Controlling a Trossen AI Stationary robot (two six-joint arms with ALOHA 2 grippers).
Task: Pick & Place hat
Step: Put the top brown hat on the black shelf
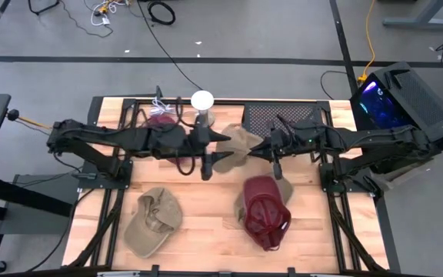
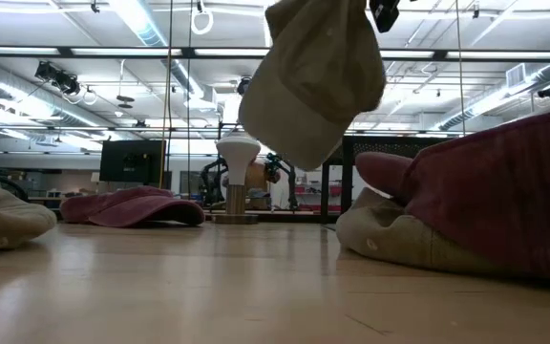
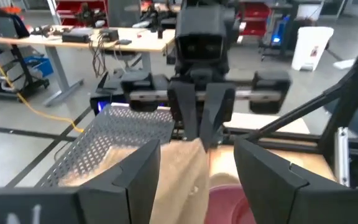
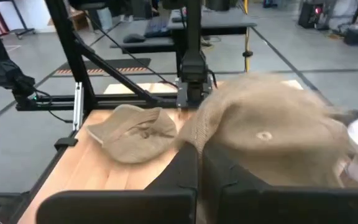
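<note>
High view: right gripper (image 1: 261, 148) pinches tan fabric cap (image 1: 241, 142) aloft; left gripper (image 1: 220, 148) spread beside; placing remains.

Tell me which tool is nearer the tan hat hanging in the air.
Right. The right tool is shut on the raised tan hat, holding it up; the left tool, open, sits just beside the hat's other side.

The wooden worktop (image 1: 206, 219) carries a tan cap (image 1: 152, 219), stacked maroon-over-tan caps (image 1: 266, 210), another maroon cap (image 1: 158, 121) and a white stand (image 1: 202, 104).
</note>
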